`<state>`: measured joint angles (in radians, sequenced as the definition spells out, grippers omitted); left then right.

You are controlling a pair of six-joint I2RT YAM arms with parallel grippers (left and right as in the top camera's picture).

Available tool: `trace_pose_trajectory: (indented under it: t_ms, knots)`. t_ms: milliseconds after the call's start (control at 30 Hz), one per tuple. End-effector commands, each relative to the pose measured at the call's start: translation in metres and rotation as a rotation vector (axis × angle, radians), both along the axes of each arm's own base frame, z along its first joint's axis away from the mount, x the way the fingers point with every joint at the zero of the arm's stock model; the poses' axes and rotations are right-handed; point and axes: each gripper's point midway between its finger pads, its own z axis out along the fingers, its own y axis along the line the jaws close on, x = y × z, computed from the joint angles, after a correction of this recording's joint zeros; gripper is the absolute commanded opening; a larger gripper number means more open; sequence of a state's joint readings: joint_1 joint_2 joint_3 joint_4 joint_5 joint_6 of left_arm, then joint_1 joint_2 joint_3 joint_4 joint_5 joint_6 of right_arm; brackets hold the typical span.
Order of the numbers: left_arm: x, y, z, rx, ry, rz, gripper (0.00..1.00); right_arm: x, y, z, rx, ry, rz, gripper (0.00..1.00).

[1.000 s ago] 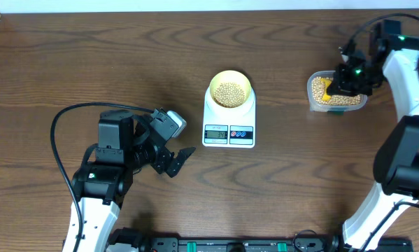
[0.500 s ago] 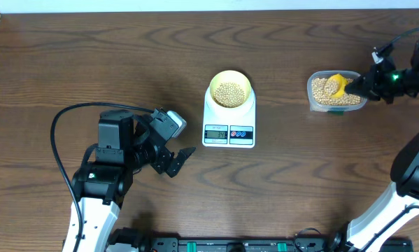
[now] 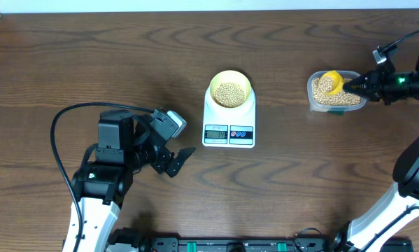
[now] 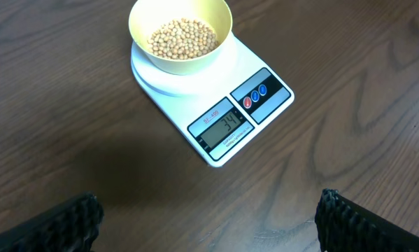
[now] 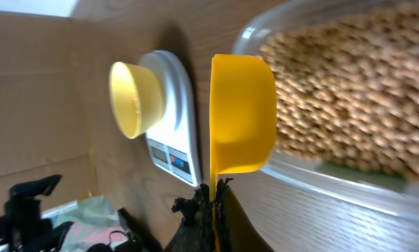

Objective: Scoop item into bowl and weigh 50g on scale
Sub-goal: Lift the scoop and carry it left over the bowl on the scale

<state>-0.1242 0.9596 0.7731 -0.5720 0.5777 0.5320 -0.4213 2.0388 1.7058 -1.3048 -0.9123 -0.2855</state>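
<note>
Weighing is partly done, judging from the scale.

- Left side of the table [image 3: 90, 56], toward the front edge: the left gripper [image 3: 178, 162] hangs idle with its fingers spread wide and nothing between them. It is well apart from the scale and its camera looks down at it.
- Middle of the table: the scale [image 4: 223, 126] stands with the bowl [image 4: 181, 64] on its platform, display side toward the front edge. A shallow layer of beans [image 4: 182, 38] covers the bottom of the bowl, so at least one load is in. The display [image 4: 222, 127] reads 34, short of the 50 asked for.
- Toward the right edge: the tub [image 3: 313, 98] holds the main stock of beans. The scoop [image 3: 330, 82] is over the tub's far-left corner and, from overhead, looks loaded.
- Right edge: the right gripper [image 3: 357, 85] has its fingers closed tight on the scoop's handle, as the wrist view confirms.

Left to do, by my reckoning: carry this load across to the bowl and tip it in gently while watching the display. A full scoop may overshoot, so the last part likely wants trickling. The scoop then needs setting down.
</note>
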Motion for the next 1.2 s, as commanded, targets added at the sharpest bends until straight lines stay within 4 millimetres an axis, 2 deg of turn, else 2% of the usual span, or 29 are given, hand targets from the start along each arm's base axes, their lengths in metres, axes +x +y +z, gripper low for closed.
trace_pose_trajectory:
  t_ms: [0, 233, 400, 600, 667, 767, 967, 1067, 1167]
  knots:
    - [0.002, -0.001, 0.005, -0.008, -0.012, -0.007, 0.99, 0.006, 0.012, 0.015, 0.113, -0.101, 0.031, 0.01]
    - [0.002, -0.001, 0.005, -0.008, -0.012, -0.007, 0.99, 0.017, 0.029, 0.044, 0.275, -0.209, 0.035, 0.01]
    - [0.002, -0.001, 0.005, -0.008, -0.012, -0.007, 0.99, 0.019, 0.051, 0.052, 0.319, -0.231, 0.08, 0.01]
    - [0.002, -0.001, 0.005, -0.008, -0.012, -0.007, 0.99, 0.027, 0.092, 0.052, 0.332, -0.208, 0.149, 0.01]
    - [0.002, -0.001, 0.005, -0.008, -0.012, -0.007, 0.99, 0.034, 0.115, 0.054, 0.339, -0.203, 0.18, 0.01]
    - [0.002, -0.001, 0.005, -0.008, -0.012, -0.007, 0.99, 0.04, 0.138, 0.056, 0.348, -0.194, 0.207, 0.01]
    - [0.002, -0.001, 0.005, -0.008, -0.012, -0.007, 0.99, 0.035, 0.186, 0.057, 0.352, -0.187, 0.297, 0.01]
    - [0.002, -0.001, 0.005, -0.008, -0.012, -0.007, 0.99, 0.032, 0.206, 0.05, 0.314, -0.162, 0.322, 0.01]
    - [0.002, -0.001, 0.005, -0.008, -0.012, -0.007, 0.99, 0.026, 0.228, 0.032, 0.204, -0.14, 0.353, 0.01]
